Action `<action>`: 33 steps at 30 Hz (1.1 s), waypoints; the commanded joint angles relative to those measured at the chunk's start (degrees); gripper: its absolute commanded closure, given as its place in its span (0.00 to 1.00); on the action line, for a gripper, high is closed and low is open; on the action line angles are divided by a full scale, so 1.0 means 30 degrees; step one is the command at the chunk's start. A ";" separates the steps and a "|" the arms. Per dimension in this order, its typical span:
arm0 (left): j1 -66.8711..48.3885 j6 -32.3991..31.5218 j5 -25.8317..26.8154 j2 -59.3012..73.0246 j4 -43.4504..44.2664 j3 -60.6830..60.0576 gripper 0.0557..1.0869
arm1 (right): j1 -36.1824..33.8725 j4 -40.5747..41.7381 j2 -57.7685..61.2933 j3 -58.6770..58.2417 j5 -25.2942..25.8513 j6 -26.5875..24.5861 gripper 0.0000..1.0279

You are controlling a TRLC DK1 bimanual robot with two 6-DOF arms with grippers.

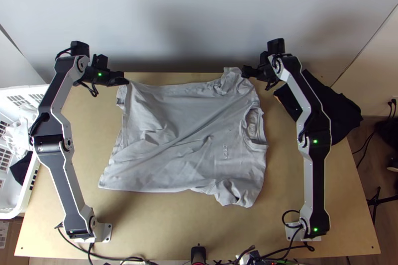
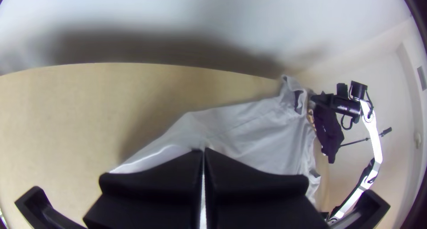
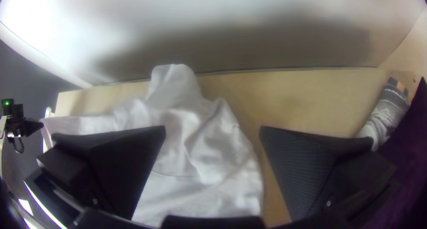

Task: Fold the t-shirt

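Our grey cloth t-shirt (image 1: 174, 138) lies lengthwise across the bench (image 1: 283, 190), collar (image 1: 255, 145) toward bunched black fabric (image 1: 343, 116). Our left claw (image 1: 126, 81) pinches its hem corner (image 1: 130, 88); our right claw (image 1: 245, 72) is spread.

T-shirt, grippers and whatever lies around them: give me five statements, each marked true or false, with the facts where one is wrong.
1. The left gripper is shut on the hem end of the t-shirt. True.
2. The right gripper is clamped on the near sleeve. False: the right gripper is open, by the bunched far sleeve.
3. The collar lies nearer the left arm. False: the collar is on the right arm's side.
4. A dark cloth lies beside the right arm. True.
5. The t-shirt is folded into a neat square. False: it lies spread out, with creases across it.
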 commanded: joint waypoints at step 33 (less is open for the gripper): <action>0.0419 0.0194 -0.0020 0.0069 -0.0305 0.0159 0.97 | -0.0295 0.0435 0.1357 -0.0925 -0.0033 0.1017 0.97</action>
